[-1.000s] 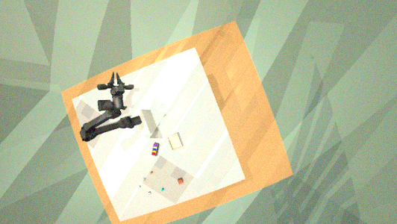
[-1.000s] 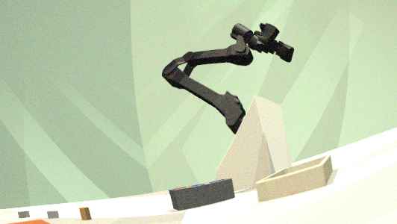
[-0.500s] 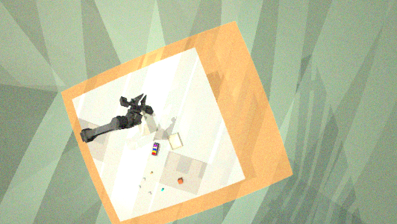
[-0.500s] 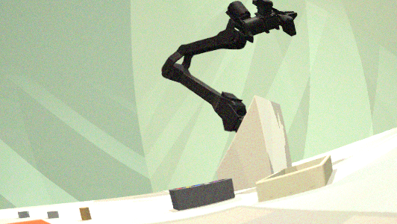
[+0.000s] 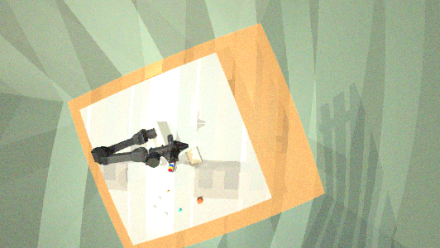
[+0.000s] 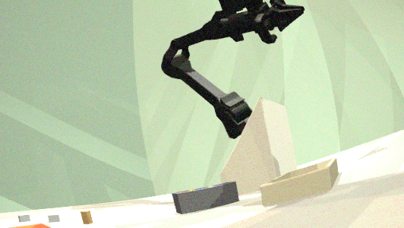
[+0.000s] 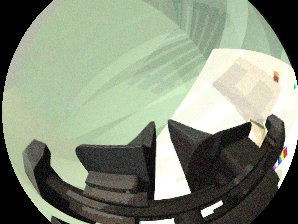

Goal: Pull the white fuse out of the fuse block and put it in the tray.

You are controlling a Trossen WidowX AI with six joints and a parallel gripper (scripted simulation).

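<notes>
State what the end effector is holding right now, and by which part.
Nothing is held. The end effector is shut on nothing, high above the fuse block and the tray; the wrist view shows only bare fingers.
</notes>
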